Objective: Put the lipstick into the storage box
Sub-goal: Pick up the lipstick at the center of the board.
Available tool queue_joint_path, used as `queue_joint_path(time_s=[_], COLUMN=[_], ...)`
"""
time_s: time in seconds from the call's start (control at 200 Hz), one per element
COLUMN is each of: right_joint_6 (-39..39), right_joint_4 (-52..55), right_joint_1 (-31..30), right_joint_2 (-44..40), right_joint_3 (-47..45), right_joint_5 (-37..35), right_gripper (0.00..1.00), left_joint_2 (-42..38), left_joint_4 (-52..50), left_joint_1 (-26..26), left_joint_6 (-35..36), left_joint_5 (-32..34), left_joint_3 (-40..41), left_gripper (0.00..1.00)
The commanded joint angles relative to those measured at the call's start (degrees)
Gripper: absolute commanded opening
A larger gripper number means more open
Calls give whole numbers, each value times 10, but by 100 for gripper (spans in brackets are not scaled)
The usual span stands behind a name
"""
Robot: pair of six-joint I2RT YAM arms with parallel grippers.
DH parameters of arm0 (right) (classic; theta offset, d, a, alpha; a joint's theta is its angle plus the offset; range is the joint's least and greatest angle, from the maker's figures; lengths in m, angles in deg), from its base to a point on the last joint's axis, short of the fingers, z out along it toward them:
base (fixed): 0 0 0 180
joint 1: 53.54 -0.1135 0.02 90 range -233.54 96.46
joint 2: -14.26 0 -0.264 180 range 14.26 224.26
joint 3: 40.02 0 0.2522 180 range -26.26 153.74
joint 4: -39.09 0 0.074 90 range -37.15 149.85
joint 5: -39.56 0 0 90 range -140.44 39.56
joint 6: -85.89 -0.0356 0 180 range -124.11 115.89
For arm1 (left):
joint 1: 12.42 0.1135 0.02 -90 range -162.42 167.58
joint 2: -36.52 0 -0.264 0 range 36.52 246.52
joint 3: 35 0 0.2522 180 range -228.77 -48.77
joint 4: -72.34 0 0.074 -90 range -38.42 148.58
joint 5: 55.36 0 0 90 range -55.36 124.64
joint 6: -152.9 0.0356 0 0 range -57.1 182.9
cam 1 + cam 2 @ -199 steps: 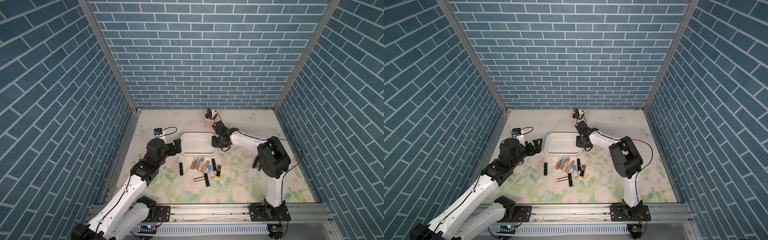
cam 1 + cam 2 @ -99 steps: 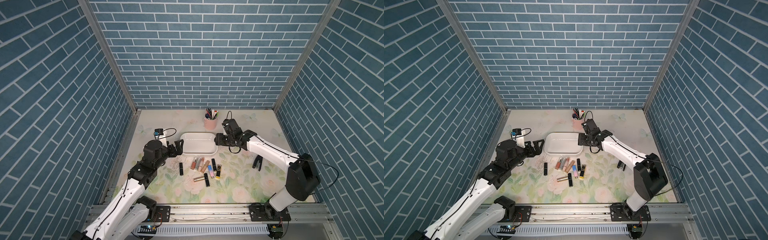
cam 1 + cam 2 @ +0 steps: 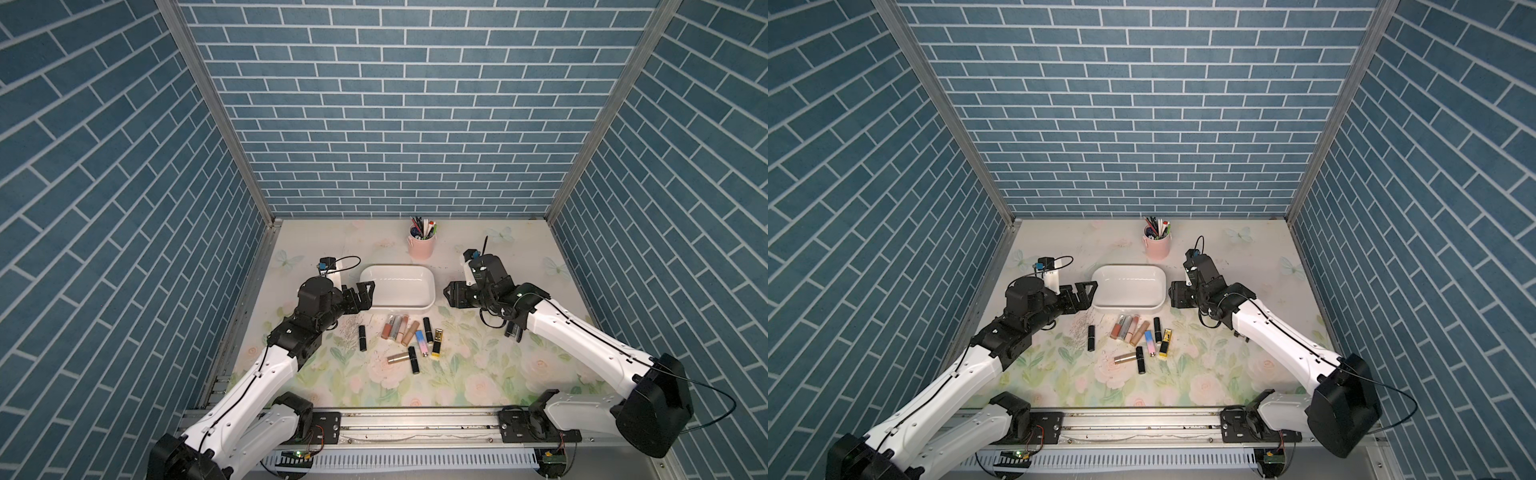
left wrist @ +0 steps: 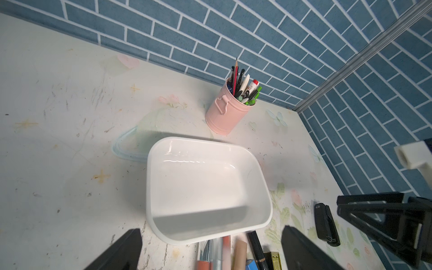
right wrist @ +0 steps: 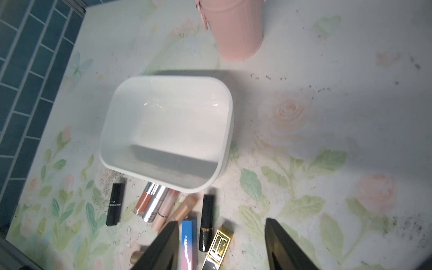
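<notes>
Both top views: the storage box (image 3: 397, 286) sits mid-table on the floral mat (image 3: 457, 374), long side running left to right, its floor bare white. The lipsticks (image 3: 409, 334) lie scattered on the mat just near of its near rim, with one black tube (image 3: 362, 336) apart to the left. A pink pen cup (image 3: 421, 245) stands farther back. The left gripper (image 3: 366, 296) hovers at the box's left end, jaws spread wide with nothing between them. The right gripper (image 3: 450, 293) sits just right of the box's right end, pointing toward it; its jaw gap is hard to read from up here. A small black stapler (image 3: 513, 331) shows only in part, behind the right forearm. Left wrist view: the stapler shows whole, flat on the mat, well apart from the box. The left fingers (image 4: 121, 254) stand wide to either side of the box's near rim, gripping nothing. Lipstick tops reach that rim; touching or not, cannot tell. Right wrist view: the right fingers (image 5: 161, 250) stand part-way apart and hold nothing. A blue-to-pink tube (image 5: 189, 236), a black one and a gold case (image 5: 218, 245) show in the gap, down on the mat. Silver-capped tubes (image 5: 155, 198) tuck against the box wall. Only the cup's lower body shows; its pens appear in the other views.
</notes>
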Motion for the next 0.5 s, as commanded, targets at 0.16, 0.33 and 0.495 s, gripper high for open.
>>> queue_joint_path(time_s=[0.16, 0.33, 0.495], right_joint_6=[-43, -57, -72], right_joint_4=[-11, -23, -22], right_joint_1=[-9, -37, -79], right_joint_2=[7, 37, 66], right_joint_3=[-86, -99, -95], right_joint_5=[27, 19, -4], right_gripper=[69, 72, 72], left_joint_2=[-4, -4, -8], left_joint_4=[15, 25, 14], left_joint_1=[-65, -96, -114], left_joint_6=[-26, -39, -40], left_joint_5=[63, 82, 103], left_joint_3=[43, 57, 70], left_gripper=[100, 100, 100])
